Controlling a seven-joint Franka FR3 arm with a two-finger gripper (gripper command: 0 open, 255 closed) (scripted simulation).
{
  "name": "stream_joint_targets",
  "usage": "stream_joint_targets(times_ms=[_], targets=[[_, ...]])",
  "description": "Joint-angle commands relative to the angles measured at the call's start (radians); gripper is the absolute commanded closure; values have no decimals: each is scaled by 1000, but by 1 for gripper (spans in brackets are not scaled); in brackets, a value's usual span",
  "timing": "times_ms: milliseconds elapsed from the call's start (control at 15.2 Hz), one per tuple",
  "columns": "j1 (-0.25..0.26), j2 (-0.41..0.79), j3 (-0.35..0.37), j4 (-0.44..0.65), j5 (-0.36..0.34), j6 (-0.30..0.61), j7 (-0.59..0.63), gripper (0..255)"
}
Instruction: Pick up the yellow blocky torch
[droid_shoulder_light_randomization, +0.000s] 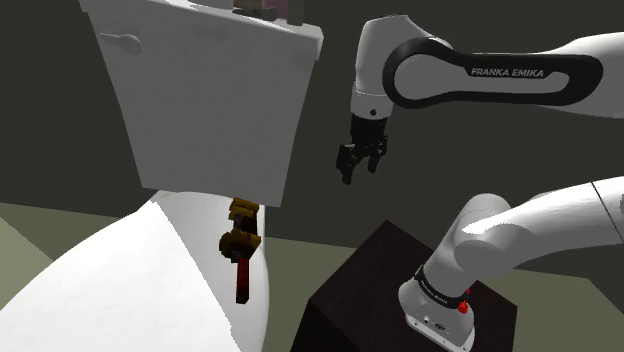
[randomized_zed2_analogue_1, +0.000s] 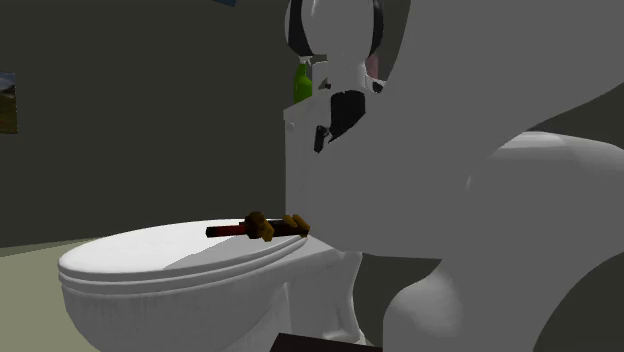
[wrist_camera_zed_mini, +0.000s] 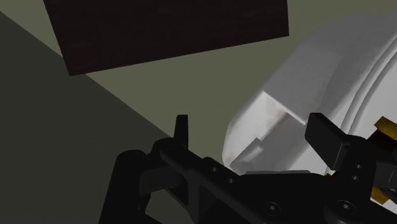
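The gripper (droid_shoulder_light_randomization: 358, 170) hangs in the air with its two fingers apart and nothing between them; the wrist view shows the gap plainly. It is off to the side of the toilet, beyond the tank's (droid_shoulder_light_randomization: 200, 110) corner on the shoulder view's right, above the gap between the toilet and the dark stand (droid_shoulder_light_randomization: 370, 285), and well above the level of the lid.

The torch (droid_shoulder_light_randomization: 241, 245) lies flat on the closed toilet lid (droid_shoulder_light_randomization: 120, 275), at the lid's back edge just in front of the tank and close to the side edge nearest the stand. Its yellow blocky end points toward the tank; a dark red shaft runs from it toward the front of the lid. Nothing touches it.

A green bottle (randomized_zed2_analogue_1: 302, 82) stands on top of the tank, clear of the work.

As I judge it, nothing of the pick is done yet. What remains is to bring the gripper across over the lid's back edge, lower it around the torch, close on it and lift.
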Motion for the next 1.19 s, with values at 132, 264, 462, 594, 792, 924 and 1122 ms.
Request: stream_joint_targets(times_ms=[132,264,462,594,792,924,1122], targets=[[26,82,82,11,52,84,95,0],[35,129,123,24,71,125,141,0],[47,209,183,54,89,186,213,0],[52,268,223,81,93,225,262,0],[57,365,281,129,84,282,340,0],[60,435,317,168,67,317,396,0],[68,549,366,235,23,364,486,0]])
